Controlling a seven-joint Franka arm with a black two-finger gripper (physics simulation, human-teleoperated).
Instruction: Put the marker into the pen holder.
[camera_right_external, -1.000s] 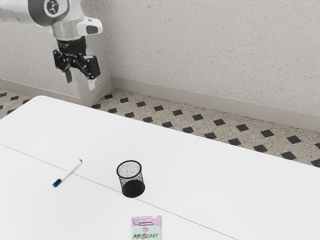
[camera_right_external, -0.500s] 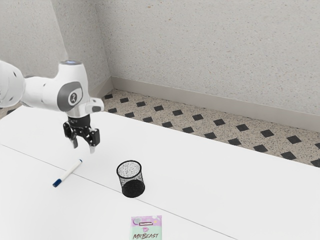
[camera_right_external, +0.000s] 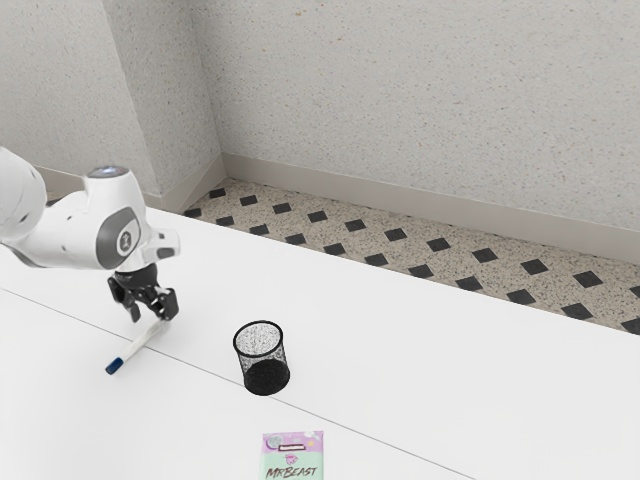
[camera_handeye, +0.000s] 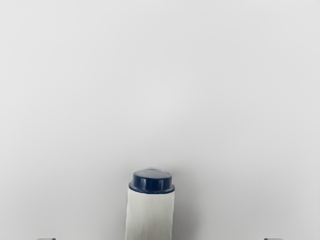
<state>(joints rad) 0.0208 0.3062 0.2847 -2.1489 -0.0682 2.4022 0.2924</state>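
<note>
Marker (camera_right_external: 136, 350), smooth, white and blue, lower left, gripper (camera_right_external: 151, 320) at its end, fingers stand released, round mesh pen holder (camera_right_external: 266, 376), lower middle.

Exterior view bright, light diffuse; worktop (camera_right_external: 450, 370) washed nearly white. Wrist view greyer, softly lit: faint shadow along one side of marker (camera_handeye: 150, 217), pale glints on blue end (camera_handeye: 151, 181).

- "MRBEAST" in dark capitals on the mint part of the lilac-topped packet (camera_right_external: 293, 462), lying on the table (camera_right_external: 450, 390), well apart from its far edge.
- A round emblem (camera_right_external: 125, 242) on the arm (camera_right_external: 72, 228), too small to read.
</note>
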